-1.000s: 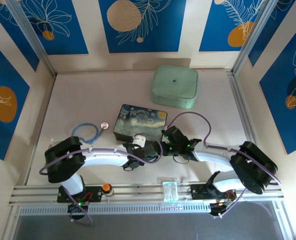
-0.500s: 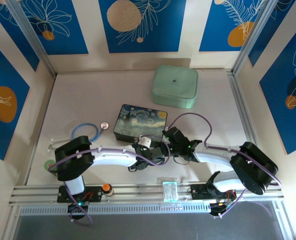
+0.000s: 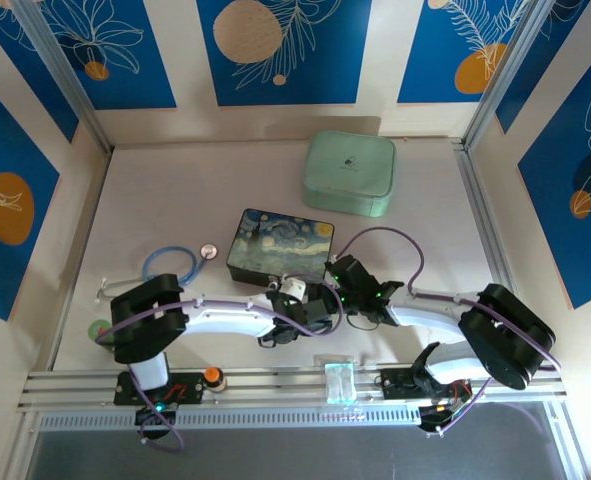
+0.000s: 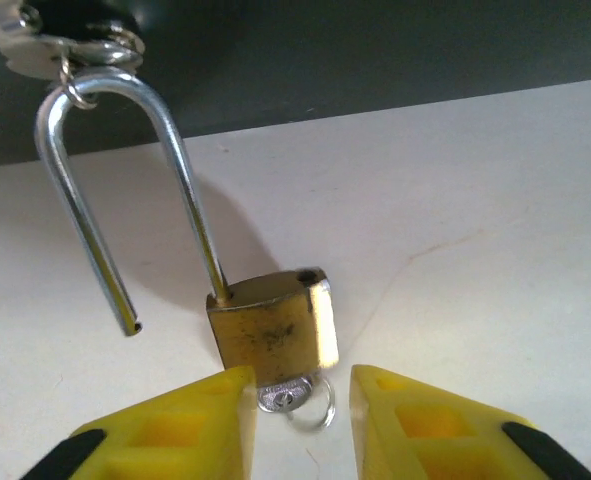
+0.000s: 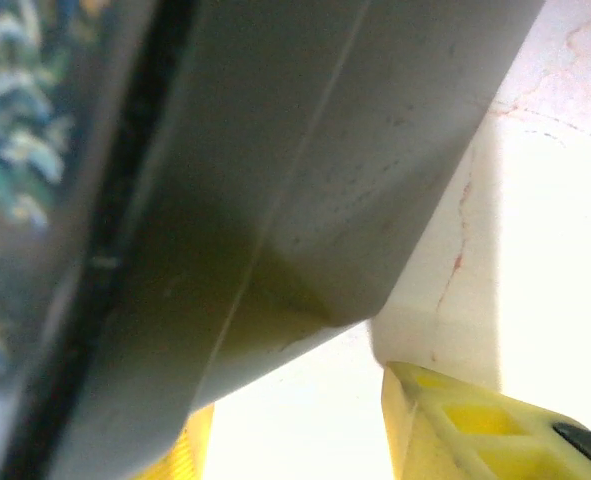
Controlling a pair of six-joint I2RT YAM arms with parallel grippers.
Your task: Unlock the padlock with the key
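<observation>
In the left wrist view the small brass padlock point(image 4: 272, 322) lies on the table in front of the dark tin. Its silvery shackle point(image 4: 125, 170) is swung out, one end free of the body. The key point(image 4: 280, 398) sits in the keyhole at the padlock's near end, with a thin ring point(image 4: 318, 410) hanging from it. My left gripper point(image 4: 302, 425) is open, its yellow fingers point(image 4: 190, 420) on either side of the key head. Spare keys point(image 4: 30, 45) hang from the top of the shackle. My right gripper point(image 5: 295, 445) is open, close against the tin's side point(image 5: 305, 170).
The starry-night tin point(image 3: 275, 240) lies just beyond both grippers point(image 3: 310, 308), point(image 3: 337, 285). A mint green box point(image 3: 348, 172) stands at the back. A blue-tubed stethoscope point(image 3: 175, 262) lies to the left. The front rail point(image 3: 275, 382) runs along the near edge.
My left arm has swung right and brought its gripper in toward the right gripper, near the tin's front corner. The right arm has barely moved.
</observation>
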